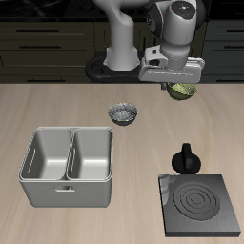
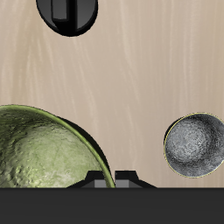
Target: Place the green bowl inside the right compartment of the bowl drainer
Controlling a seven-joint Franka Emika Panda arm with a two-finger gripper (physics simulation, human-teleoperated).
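My gripper (image 1: 177, 84) hangs over the back of the table, shut on the rim of the green bowl (image 1: 181, 91). In the wrist view the green bowl (image 2: 44, 153) fills much of the frame, its mottled inside showing and a dark shadow beneath it, so it seems to be held off the table. Only the fingertips (image 2: 123, 178) show at its rim. The bowl drainer (image 1: 67, 191) stands near the table's front edge, well away from the gripper. Both wells, including the right compartment (image 1: 92, 154), have nothing in them.
A small grey-silver bowl (image 1: 123, 113) (image 2: 194, 144) sits between the gripper and the drainer. A black knobbed object (image 1: 186, 159) (image 2: 67, 13) stands beside the flat black stove plate (image 1: 200, 205) near the front edge.
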